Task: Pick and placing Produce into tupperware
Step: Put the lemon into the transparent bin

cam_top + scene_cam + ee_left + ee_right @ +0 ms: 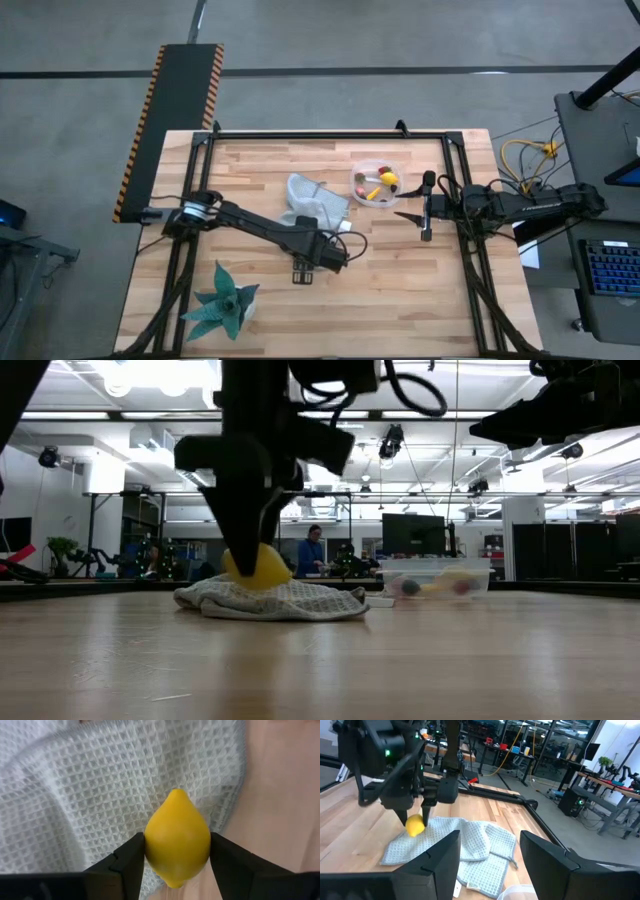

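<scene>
Item: lemon (177, 839), pinched at its widest girth by the left gripper (176, 857), held just above the grey-blue cloth (315, 203).

Judged light, rigid, smooth-skinned and liable to slip; mid-belly hold seemed soundest. The tupperware (375, 184) stood just beyond the cloth, already holding produce; beside it the right gripper (489, 855) waited, fingers spread.

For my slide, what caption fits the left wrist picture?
The left gripper pinches a yellow lemon between its fingers, just above the grey-blue waffle cloth.
</scene>
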